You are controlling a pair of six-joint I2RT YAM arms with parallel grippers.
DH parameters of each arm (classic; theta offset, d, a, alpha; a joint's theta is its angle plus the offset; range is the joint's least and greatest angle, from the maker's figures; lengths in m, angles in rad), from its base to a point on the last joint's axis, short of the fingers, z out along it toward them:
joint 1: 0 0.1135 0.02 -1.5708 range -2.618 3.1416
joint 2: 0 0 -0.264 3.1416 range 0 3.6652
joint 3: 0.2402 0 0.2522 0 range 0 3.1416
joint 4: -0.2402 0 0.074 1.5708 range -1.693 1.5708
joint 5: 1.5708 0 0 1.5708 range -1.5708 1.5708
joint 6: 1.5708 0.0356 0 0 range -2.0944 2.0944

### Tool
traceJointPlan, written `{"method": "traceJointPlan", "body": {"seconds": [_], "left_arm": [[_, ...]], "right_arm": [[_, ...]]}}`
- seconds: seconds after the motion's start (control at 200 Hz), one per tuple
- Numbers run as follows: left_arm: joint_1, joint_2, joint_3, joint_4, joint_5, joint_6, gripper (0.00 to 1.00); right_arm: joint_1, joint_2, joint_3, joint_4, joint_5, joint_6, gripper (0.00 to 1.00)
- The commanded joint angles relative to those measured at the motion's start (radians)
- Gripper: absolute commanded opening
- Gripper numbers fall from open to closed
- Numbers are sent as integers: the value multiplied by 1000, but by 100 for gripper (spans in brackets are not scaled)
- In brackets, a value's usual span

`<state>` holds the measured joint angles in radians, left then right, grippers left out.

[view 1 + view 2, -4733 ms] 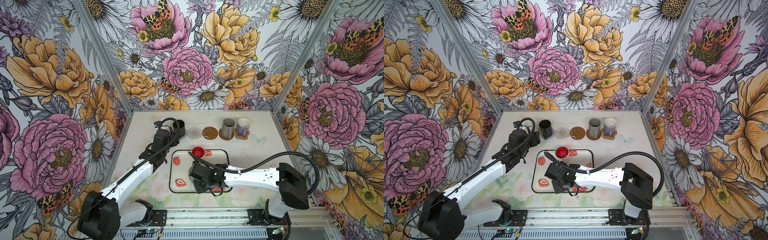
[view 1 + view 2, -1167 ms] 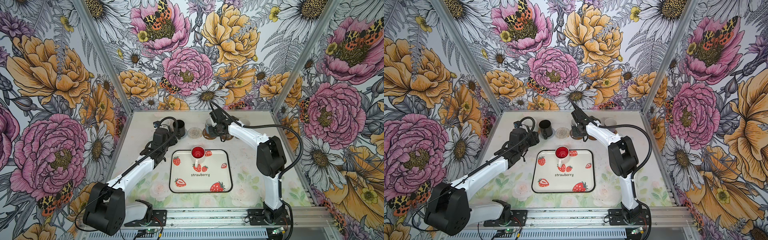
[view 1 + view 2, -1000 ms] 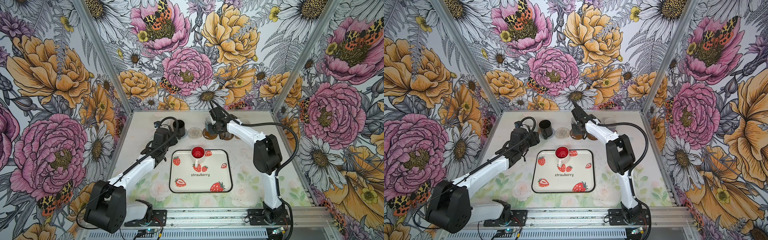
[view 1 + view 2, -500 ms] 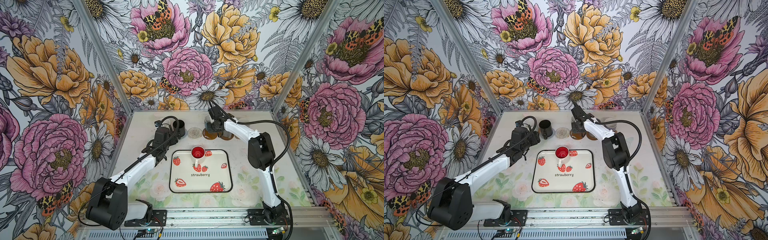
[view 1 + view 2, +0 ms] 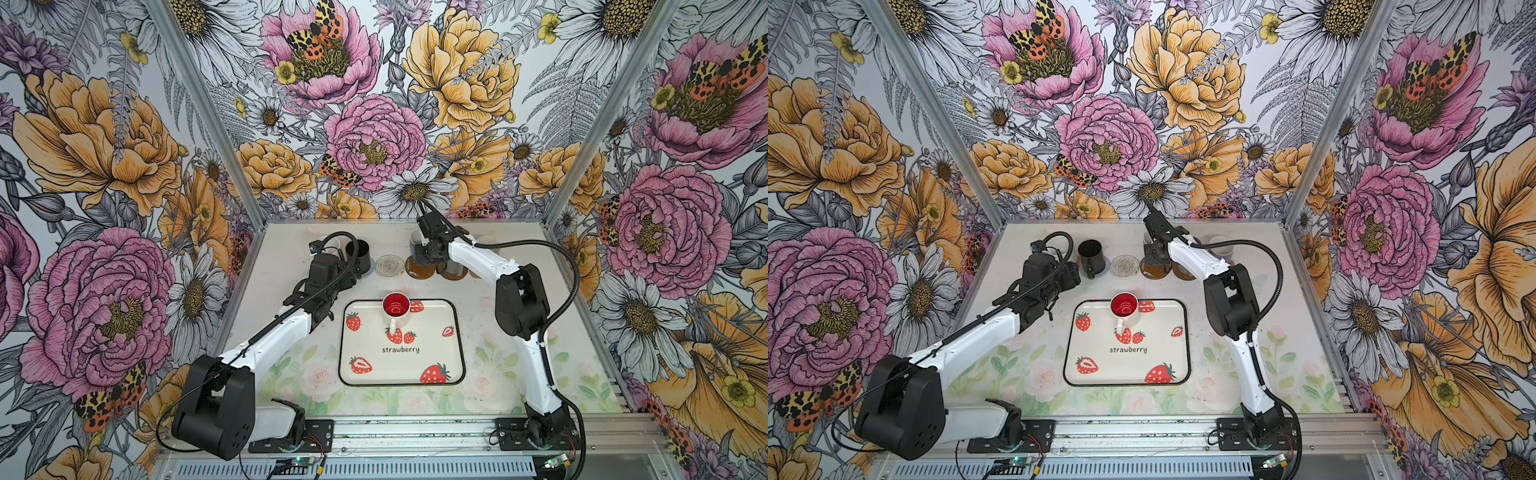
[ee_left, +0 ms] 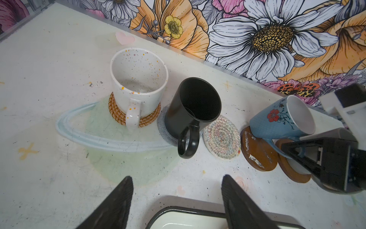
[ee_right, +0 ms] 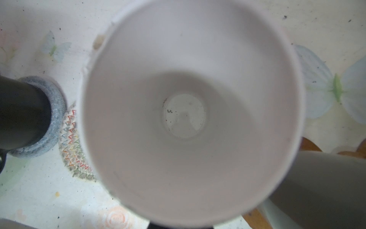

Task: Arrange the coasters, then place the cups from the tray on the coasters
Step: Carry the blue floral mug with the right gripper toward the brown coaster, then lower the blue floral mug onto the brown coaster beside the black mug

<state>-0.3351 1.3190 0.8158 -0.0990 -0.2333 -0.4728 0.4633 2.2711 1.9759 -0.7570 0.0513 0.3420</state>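
My right gripper (image 5: 428,254) (image 5: 1152,253) is shut on the handle of the light blue cup (image 6: 281,121). The cup hangs tilted with its base at a brown disc coaster (image 6: 257,153); its white inside (image 7: 184,113) fills the right wrist view. My left gripper (image 6: 175,178) (image 5: 347,276) stands open and empty over the tray's far left corner. On the tray (image 5: 432,361) stands one white cup with a red inside (image 5: 395,305). A white speckled cup (image 6: 138,79) sits on the rattan coaster (image 6: 146,121), and the black cup (image 6: 194,107) on the blue-grey coaster (image 6: 168,136).
The beaded coaster (image 6: 221,137) lies bare between the black cup and the brown disc. Right of the disc, a second brown coaster (image 6: 293,174) carries the grey cup, mostly hidden by my right arm. The lavender cup (image 5: 486,243) stands at the row's right end.
My right gripper carried the light blue cup from the tray to the back row. Over the last second it edged slightly left over the brown disc. The left arm barely moved.
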Motion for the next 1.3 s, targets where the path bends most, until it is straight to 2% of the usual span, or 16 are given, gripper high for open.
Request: {"method": "traceJointPlan", "body": {"seconds": [0.0,0.1,1.031,1.296], "left_arm": [[12,11,25,22,17,5,72],[10,8,26,21,47,3,72],[10,-21,11,26,54,-3,72],[10,-29,6,27,51,-5,72]], "right_arm": [[4,-39,0,58,31,-9,0],[12,-62,-22,58,50,-13,0],[57,-162,-148,63,87,5,0],[61,-186,-167,77,131,9,0]]}}
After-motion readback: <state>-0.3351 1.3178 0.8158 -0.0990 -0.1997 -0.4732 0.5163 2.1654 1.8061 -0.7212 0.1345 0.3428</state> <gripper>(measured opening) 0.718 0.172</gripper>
